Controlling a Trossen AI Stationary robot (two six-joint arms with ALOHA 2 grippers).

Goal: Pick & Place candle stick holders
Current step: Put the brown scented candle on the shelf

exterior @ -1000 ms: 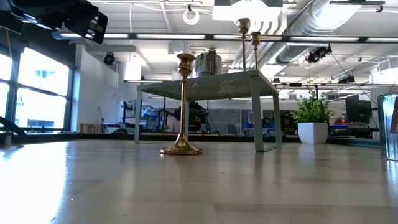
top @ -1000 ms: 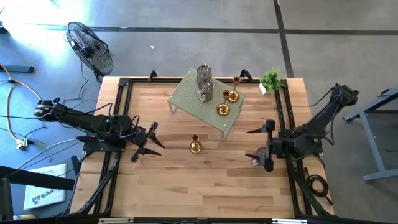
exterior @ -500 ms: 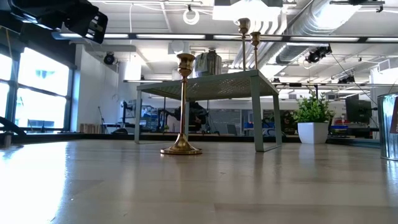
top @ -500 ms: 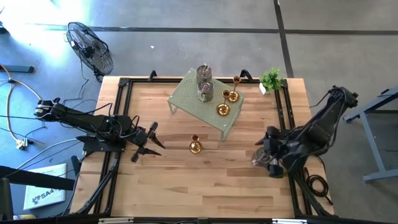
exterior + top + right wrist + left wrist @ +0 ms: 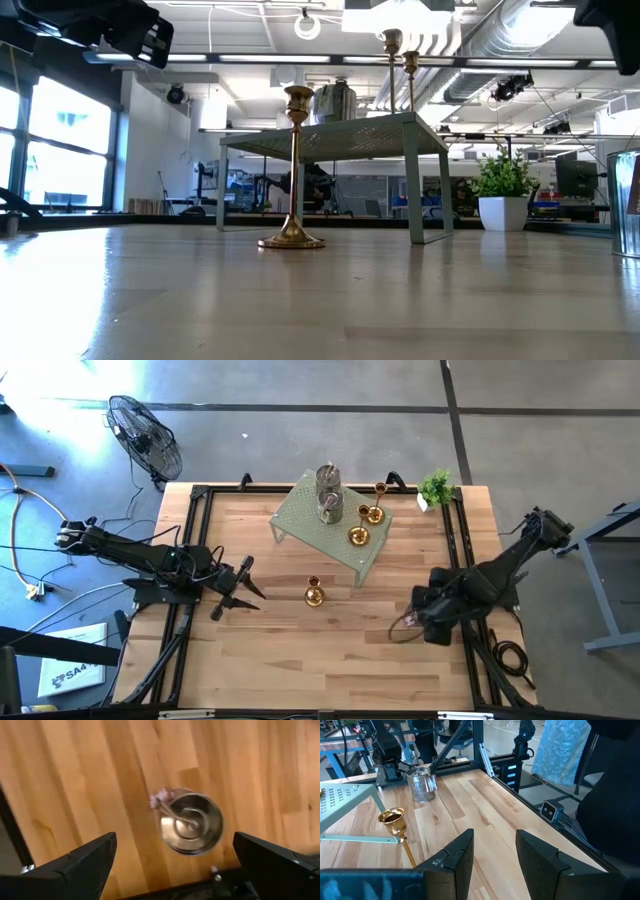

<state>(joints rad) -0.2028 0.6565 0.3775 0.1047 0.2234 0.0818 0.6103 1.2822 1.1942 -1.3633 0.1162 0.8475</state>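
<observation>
High view table [image 5: 300, 650]: big wood top; both arms reach in from the sides
Rack [image 5: 300, 520]: pale green, at 12 o'clock on the table; two grey cups [image 5: 328, 500] and two gold holders [image 5: 359, 536] stand on it
Left arm: waits at 9 o'clock; left gripper [image 5: 238, 588] has its fingers partly apart with nothing between them
Right arm: bent low at 4 o'clock; right gripper [image 5: 170, 857] is spread wide and grips nothing; it looks straight down
Gold holder [image 5: 314, 596]: stands upright alone on the wood at the middle, just in front of the rack, well apart from both grippers
Silver cup [image 5: 191, 824]: sits on the wood right under the right gripper, between its fingers but not touching them
Step, my guess: grab the silver cup; keep the cup in the middle of the two fingers; go straight down; squeeze slowly so it does not tip or slide
</observation>
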